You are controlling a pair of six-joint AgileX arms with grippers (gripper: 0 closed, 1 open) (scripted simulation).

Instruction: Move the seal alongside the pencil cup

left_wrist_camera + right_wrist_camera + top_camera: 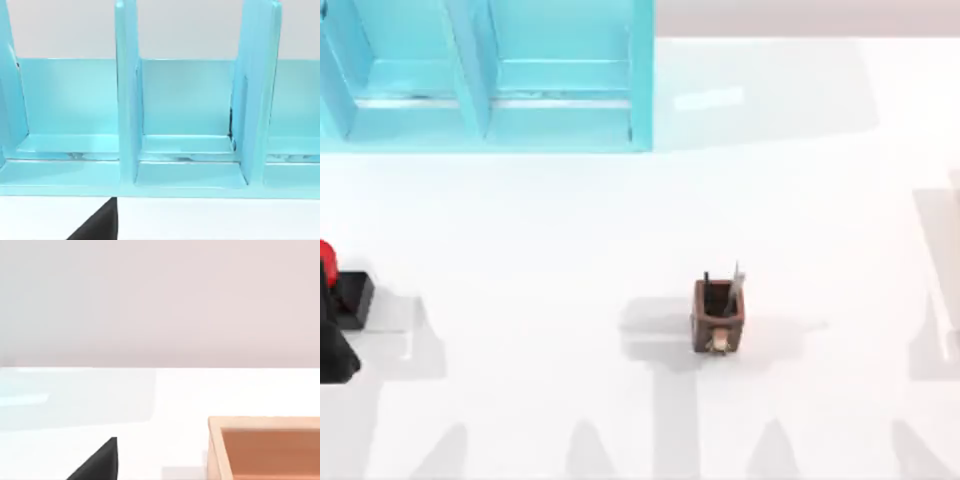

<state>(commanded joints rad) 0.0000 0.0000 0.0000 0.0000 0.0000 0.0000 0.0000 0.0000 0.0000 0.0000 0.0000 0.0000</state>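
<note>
1. Left gripper (100, 225): in the left wrist view I get just a dark wedge of it low in the picture, facing the blue shelf unit (190, 150). I cannot tell whether it is wide or narrow, and nothing appears to be held.
2. Right gripper (100, 465): the right wrist view gives the same dark wedge over the white table (150, 450), with a tan open box (265, 450) near it. I cannot tell its state either. I judge this arm parked.
3. The seal (350, 298) sits at the far left edge of the table in the top view, cut off by the frame. Its black square block is plain and its red knob peeks in just above and to the left. A dark mass touches it from below; possibly that is my left arm, but I can't be sure.
4. The pencil cup (718, 315) stands upright well apart from the seal, right of centre, with a grey and a dark pencil poking out.
5. The step in hand, as I judge it, is the reach and grasp with the left arm. I would come down over the knob, square the jaws to the block's flat sides, and close on the block rather than the glossy rounded handle, which looks slippery.
6. For the carry, I would lift clear and travel right across open table. I would set the seal down just beside the cup, on its left, without nudging the cup or its pencils.
</note>
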